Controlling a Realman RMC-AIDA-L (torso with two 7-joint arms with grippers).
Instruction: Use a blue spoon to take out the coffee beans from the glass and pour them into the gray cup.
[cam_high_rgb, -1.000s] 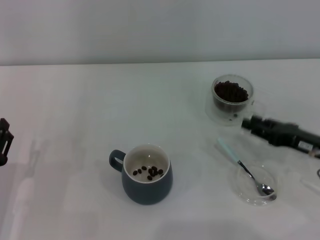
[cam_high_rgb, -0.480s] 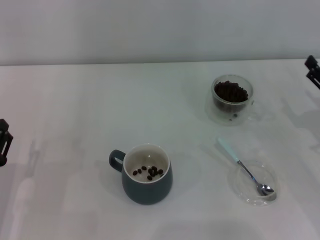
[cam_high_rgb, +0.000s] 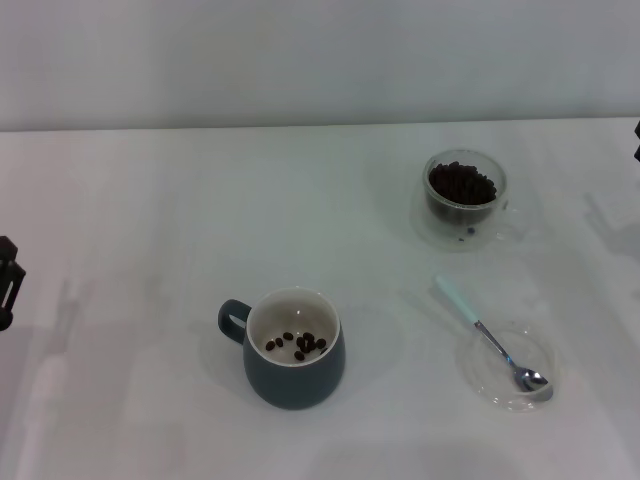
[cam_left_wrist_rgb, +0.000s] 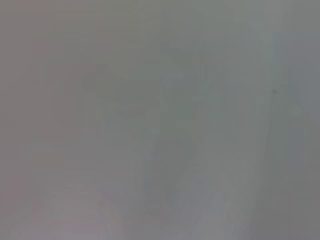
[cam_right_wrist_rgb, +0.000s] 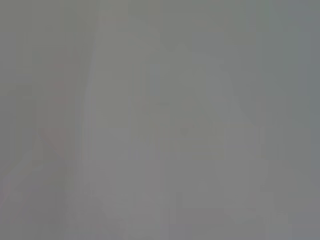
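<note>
The blue spoon (cam_high_rgb: 487, 335) lies with its bowl in a clear saucer (cam_high_rgb: 512, 372), far from both grippers. I cannot tell how their jaws stand.

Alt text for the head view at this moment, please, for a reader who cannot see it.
A gray cup holding a few coffee beans stands on a white table; the glass of beans and the blue spoon, bowl on a clear saucer, lie to its right. Both grippers sit at the frame edges: left gripper, right gripper.

Head view: looks forward and down across the table (cam_high_rgb: 150, 200) from above.
Wrist views: both show only blank grey.
Shared: cannot tell.
</note>
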